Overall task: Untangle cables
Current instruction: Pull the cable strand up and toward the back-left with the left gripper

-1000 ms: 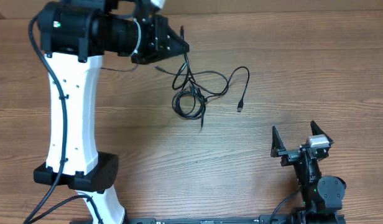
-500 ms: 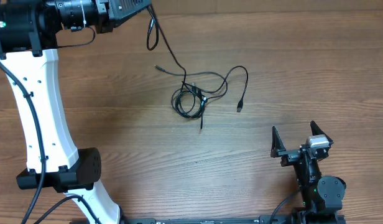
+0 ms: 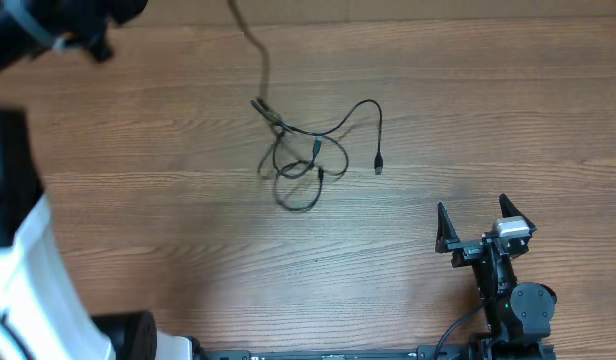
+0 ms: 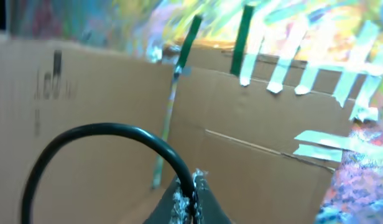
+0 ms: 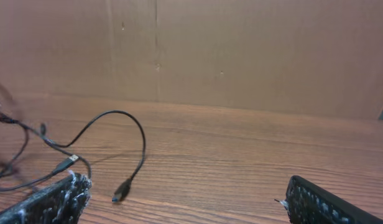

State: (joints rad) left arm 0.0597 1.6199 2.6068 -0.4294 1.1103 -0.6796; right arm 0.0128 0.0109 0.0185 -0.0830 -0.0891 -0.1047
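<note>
Thin black cables (image 3: 284,128) now leftward, looser loops on woodgrain table (image 3: 468,100)

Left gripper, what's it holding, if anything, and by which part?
The left gripper pinches one black cable along its cord, which loops out from the shut jaws; no plug shows at the pinch. The right gripper holds nothing.

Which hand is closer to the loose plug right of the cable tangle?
Right. The right hand rests down-right of the plug; the left hand is beyond the overhead view's top edge, pinching a cable strand.
</note>
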